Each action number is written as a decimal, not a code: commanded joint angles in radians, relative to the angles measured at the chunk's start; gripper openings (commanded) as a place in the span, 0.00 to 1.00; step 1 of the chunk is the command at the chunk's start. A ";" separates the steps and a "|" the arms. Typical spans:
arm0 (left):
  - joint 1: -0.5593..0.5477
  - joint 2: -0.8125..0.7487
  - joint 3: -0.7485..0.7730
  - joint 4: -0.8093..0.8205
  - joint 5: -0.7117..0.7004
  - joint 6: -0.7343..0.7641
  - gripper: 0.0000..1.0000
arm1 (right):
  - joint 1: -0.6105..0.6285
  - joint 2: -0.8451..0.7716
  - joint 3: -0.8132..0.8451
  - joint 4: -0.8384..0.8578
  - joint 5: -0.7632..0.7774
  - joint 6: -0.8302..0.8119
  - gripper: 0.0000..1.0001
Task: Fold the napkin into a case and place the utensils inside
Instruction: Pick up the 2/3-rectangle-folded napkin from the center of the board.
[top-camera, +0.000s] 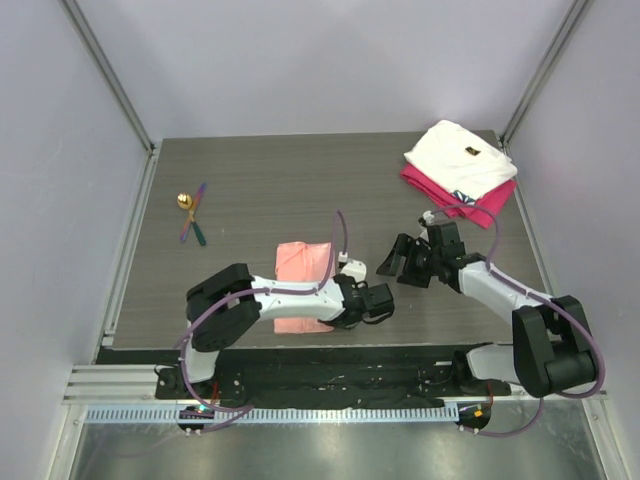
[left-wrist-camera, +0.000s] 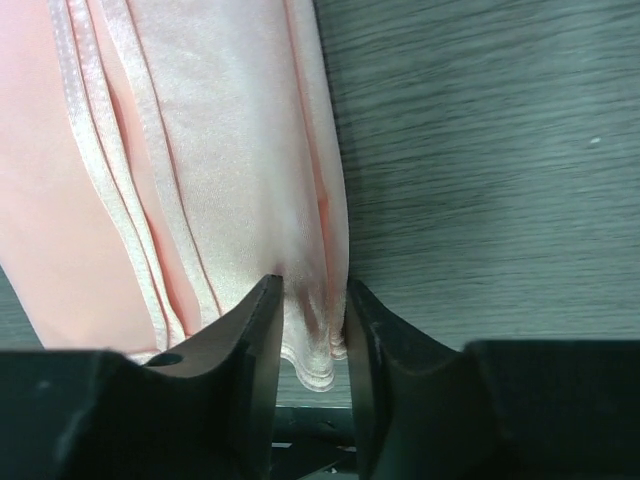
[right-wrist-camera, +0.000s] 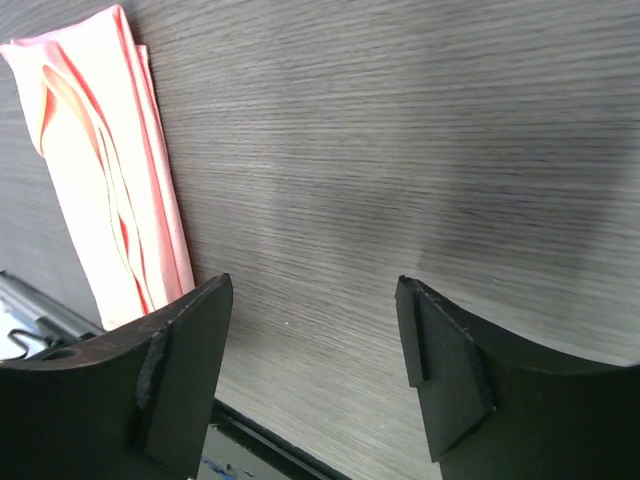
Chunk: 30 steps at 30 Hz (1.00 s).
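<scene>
The salmon-pink napkin (top-camera: 300, 272) lies folded into a narrow layered strip near the table's front edge. In the left wrist view the napkin (left-wrist-camera: 200, 170) has its near right corner bunched between my left gripper's (left-wrist-camera: 308, 300) two fingers, which press on it from both sides. From above, the left gripper (top-camera: 338, 315) is at that corner. My right gripper (top-camera: 398, 268) hovers open over bare table to the right of the napkin (right-wrist-camera: 100, 170), nothing between its fingers (right-wrist-camera: 315, 290). The utensils (top-camera: 192, 215), a gold spoon bowl with purple and green handles, lie at the far left.
A folded white cloth (top-camera: 460, 155) rests on a folded magenta cloth (top-camera: 475, 203) at the back right corner. The dark wood-grain table (top-camera: 300, 190) ends just in front of the napkin, with a metal rail (top-camera: 320, 390) below.
</scene>
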 joint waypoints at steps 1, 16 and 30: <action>0.000 -0.062 -0.049 -0.005 -0.037 -0.015 0.31 | 0.003 0.057 -0.024 0.130 -0.126 0.049 0.72; 0.022 -0.216 -0.097 -0.048 -0.046 -0.025 0.00 | 0.221 0.252 0.031 0.490 -0.215 0.254 0.80; 0.023 -0.256 -0.124 -0.037 -0.025 -0.029 0.00 | 0.290 0.443 0.092 0.630 -0.232 0.357 0.79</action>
